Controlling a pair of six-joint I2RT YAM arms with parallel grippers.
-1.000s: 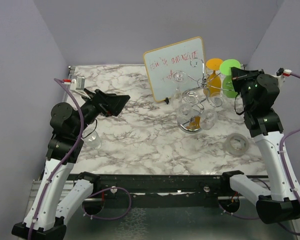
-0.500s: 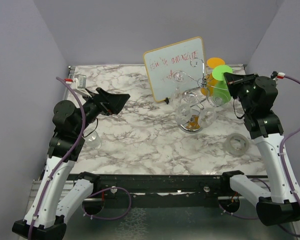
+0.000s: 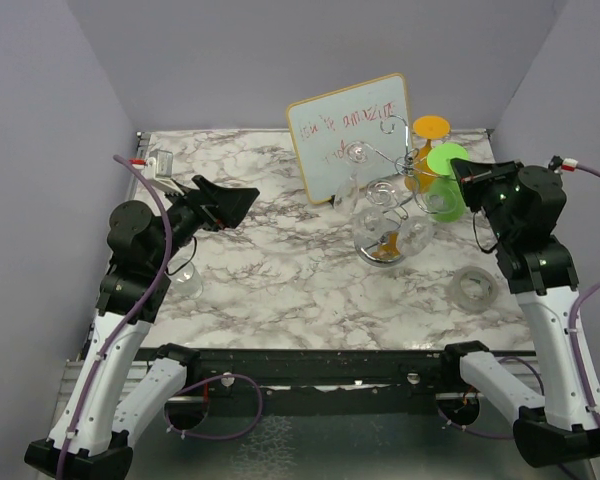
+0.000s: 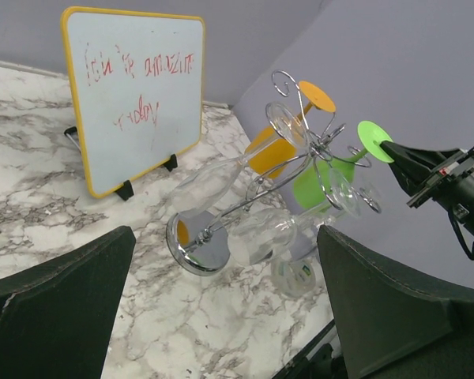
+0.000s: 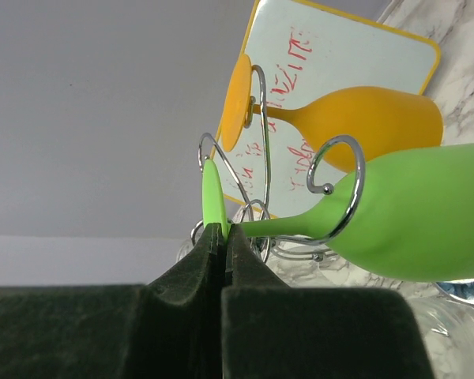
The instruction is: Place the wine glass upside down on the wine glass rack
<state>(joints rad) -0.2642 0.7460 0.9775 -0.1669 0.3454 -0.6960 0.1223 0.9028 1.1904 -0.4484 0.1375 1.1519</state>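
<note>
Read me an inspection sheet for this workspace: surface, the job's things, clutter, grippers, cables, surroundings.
Surface: marble table top, no spills seen.
Job's things: green wine glass tilted foot-up, its stem inside a curled arm of the wine glass rack. An orange wine glass and clear glasses hang there too.
Clutter: whiteboard with red writing, clear tumbler, clear ring.
Grippers: right gripper shut on the green glass's foot; left gripper open, holding nothing, apart from the rack.
Cables: purple cables loop off both arms, not touching the rack.
Surroundings: plain walls; nothing else seen.
</note>
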